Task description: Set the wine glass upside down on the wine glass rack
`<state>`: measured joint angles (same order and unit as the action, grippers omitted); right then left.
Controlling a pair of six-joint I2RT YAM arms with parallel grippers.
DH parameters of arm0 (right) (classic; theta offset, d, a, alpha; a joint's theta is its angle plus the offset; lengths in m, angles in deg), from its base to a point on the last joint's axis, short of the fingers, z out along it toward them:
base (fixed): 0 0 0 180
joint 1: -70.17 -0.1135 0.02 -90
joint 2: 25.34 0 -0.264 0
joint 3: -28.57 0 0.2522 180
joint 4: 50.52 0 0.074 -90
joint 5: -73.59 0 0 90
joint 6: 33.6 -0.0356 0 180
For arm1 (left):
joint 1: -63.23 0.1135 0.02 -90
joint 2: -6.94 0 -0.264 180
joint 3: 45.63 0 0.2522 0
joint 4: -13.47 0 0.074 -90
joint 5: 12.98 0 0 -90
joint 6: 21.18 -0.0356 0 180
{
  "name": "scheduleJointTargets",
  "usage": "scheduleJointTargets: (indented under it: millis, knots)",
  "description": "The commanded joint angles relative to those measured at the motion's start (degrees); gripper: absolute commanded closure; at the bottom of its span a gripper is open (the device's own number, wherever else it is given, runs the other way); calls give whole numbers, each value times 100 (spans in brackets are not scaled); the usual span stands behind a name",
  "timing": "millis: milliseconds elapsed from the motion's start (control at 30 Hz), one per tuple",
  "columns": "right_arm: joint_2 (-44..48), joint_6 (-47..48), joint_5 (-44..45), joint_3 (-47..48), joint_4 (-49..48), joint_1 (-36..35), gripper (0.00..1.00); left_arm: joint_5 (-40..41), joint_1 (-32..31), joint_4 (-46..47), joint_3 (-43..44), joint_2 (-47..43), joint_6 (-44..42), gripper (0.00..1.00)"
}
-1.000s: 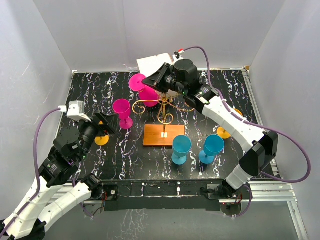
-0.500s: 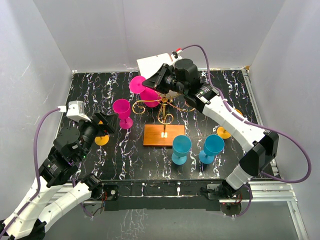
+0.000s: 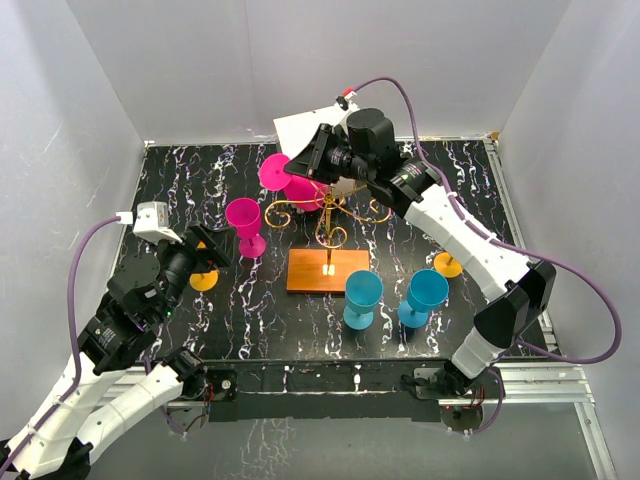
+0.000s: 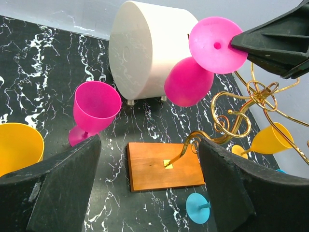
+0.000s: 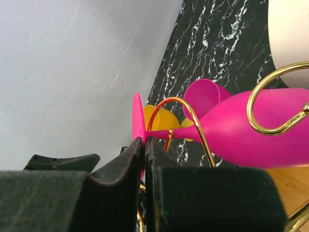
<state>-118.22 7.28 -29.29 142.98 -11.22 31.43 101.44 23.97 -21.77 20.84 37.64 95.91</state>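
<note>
The right end effector [image 3: 292, 168] is clamped on the foot rim of the pink wine glass [image 3: 300, 190]. The glass hangs tilted, with the bowl among the scroll arms of the wine glass rack [image 3: 327, 270]. A white cylinder box [image 3: 303, 128] crowds the rack's 12 o'clock, and another pink glass [image 3: 244, 222] stands at 9. The left end effector [image 4: 149, 142] gapes, holding nothing.

Pale grey walls [image 3: 200, 70], black white-veined marble tabletop [image 3: 260, 320], even light
</note>
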Motion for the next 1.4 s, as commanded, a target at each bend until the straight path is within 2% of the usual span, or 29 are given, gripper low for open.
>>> scheduleJointTargets:
  millis: [0,133,767,967,1100,1267,1367]
  knots:
    - [-30,468,-289,289,179,-17,93,95,-2,41,97,34,-19,19]
    - [-21,543,-453,201,241,-14,89,148,-6,47,65,15,-45,19]
    - [-74,794,293,554,688,-17,62,262,-2,-67,62,-28,-90,19]
    - [-102,853,380,720,799,-19,56,290,-2,-85,47,-37,-124,18]
    - [-61,905,465,766,770,-18,47,284,-2,-122,61,-71,-187,18]
    - [98,955,273,690,426,-8,38,253,-2,-380,426,-32,-547,12]
    - [311,962,325,577,344,-9,38,105,-2,-565,565,-14,-569,2]
